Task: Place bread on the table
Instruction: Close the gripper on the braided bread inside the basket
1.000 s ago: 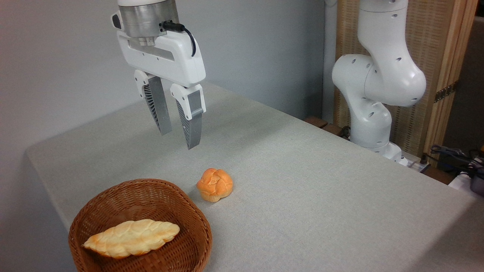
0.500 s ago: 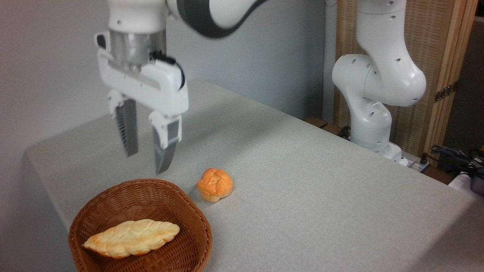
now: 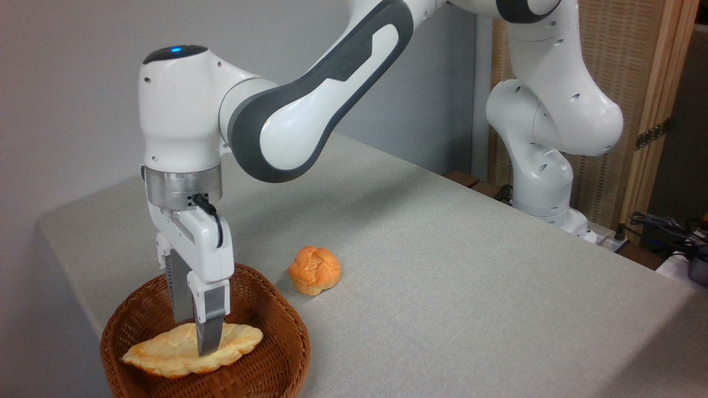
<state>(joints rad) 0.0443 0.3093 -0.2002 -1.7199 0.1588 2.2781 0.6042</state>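
Two breads show here, and only one of them matters. It is the long braided bread (image 3: 191,347), and it lies flat in the bottom of the round brown basket (image 3: 276,359) at the front left corner of the desk (image 3: 442,287). The job is to get it out and onto the grey cloth, so that step is not done yet.

The claw (image 3: 191,334) points straight down into the basket. Its two fingers stand apart, one on each side of the middle of the bread. The front finger (image 3: 210,326) hangs down in front of the loaf, and the back finger is partly hidden behind it. I cannot tell if they touch the bread yet. I think the middle is a good spot, because a long loaf held at one end would tip and droop.

The small round bun (image 3: 314,270) sits on the cloth just to the right of the basket, apart from it. It is not the thing to move. The cloth beyond the bun is bare, so that looks like a good place to set the loaf down.
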